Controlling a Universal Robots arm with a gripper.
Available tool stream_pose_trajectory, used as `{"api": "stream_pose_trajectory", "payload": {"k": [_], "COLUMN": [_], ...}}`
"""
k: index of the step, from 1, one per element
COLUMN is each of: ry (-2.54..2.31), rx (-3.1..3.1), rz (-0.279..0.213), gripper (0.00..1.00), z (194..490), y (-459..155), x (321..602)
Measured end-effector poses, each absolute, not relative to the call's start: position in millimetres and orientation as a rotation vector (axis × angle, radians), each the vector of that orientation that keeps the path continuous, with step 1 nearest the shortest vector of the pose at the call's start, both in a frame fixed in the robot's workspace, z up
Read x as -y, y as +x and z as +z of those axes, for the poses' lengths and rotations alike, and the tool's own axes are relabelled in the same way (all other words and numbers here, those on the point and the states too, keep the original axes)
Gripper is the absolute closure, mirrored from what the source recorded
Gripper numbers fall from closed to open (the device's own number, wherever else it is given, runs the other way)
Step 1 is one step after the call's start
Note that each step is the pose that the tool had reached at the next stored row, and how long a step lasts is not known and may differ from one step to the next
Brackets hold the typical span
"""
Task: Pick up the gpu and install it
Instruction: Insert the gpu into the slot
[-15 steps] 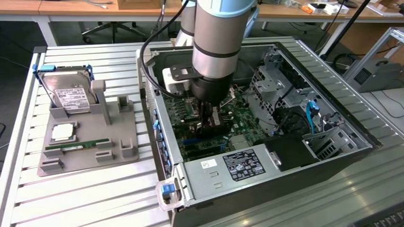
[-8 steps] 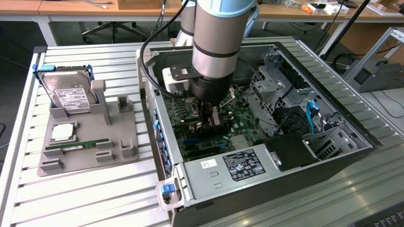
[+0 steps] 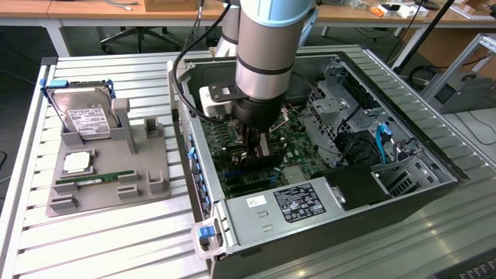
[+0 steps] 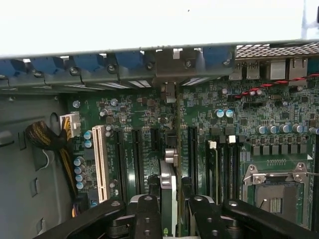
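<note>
The gpu [image 4: 168,175] shows edge-on in the wrist view, a thin green board with a silver and black part, upright between my black fingers [image 4: 146,211]. My gripper [image 4: 169,205] is shut on it, low over the green motherboard [image 4: 144,124], in line with a long black slot. The card's far end reaches toward the grey bracket opening [image 4: 172,62] in the case's rear wall. In the exterior view my gripper [image 3: 254,136] hangs inside the open computer case [image 3: 434,168], with the gpu [image 3: 263,148] partly hidden below it.
A white slot [image 4: 99,159], a cable bundle [image 4: 45,137] and the processor socket [image 4: 279,184] flank the card. A power supply [image 3: 287,209] fills the case's near end. On the exterior view's left, a grey fixture [image 3: 108,192] holds a hard drive [image 3: 85,116] and memory stick [image 3: 93,179].
</note>
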State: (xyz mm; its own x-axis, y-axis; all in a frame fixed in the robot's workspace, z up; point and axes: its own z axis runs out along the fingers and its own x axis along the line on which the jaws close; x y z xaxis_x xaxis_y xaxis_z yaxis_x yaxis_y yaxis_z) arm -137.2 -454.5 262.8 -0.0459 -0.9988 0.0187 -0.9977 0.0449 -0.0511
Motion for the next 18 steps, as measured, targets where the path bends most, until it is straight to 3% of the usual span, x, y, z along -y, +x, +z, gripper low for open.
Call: {"api": "stream_pose_trajectory", "payload": {"k": [18], "ry": [-2.162], "rx": [-2.247], "rz": [-0.077], "gripper": [0.73], "z": [265.7], "y": [-136.7], "x": [452.2]}}
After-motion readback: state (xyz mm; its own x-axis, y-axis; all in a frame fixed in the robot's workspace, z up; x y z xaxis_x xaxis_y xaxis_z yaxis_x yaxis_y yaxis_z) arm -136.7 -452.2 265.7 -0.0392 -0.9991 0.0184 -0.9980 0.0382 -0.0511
